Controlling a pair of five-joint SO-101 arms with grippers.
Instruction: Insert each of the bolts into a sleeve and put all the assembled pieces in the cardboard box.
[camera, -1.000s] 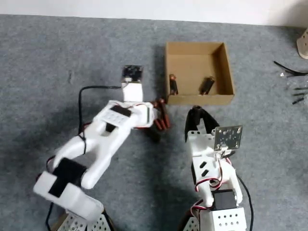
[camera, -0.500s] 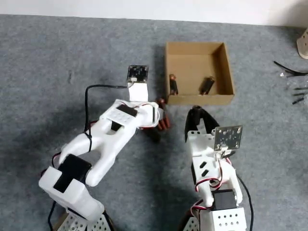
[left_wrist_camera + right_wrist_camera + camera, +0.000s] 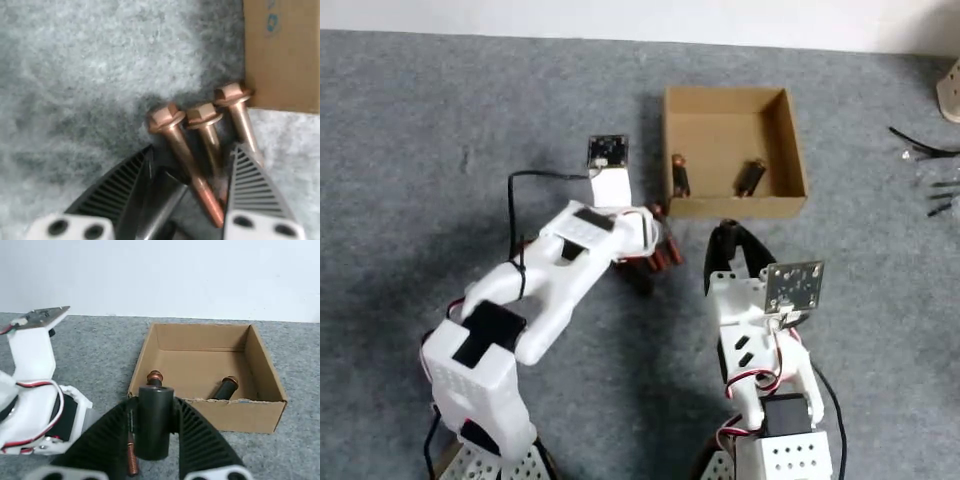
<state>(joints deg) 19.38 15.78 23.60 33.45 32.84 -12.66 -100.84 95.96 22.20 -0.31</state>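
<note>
Grey carpet (image 3: pixel 410 130) meets a white wall (image 3: pixel 200 275), black cables (image 3: pixel 924 149) lying near its edge.

Three copper bolts (image 3: pixel 200 130) beside box (image 3: pixel 735 207); two assemblies (image 3: pixel 751 176) inside; sleeve (image 3: pixel 154 420) held.

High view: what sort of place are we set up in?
Likely a small lab or hobby workbench rather than a factory line: a grey carpet-like table covering, loose black wires lying at the table's edge, and a small open brown cardboard box serving as the bin.
</note>
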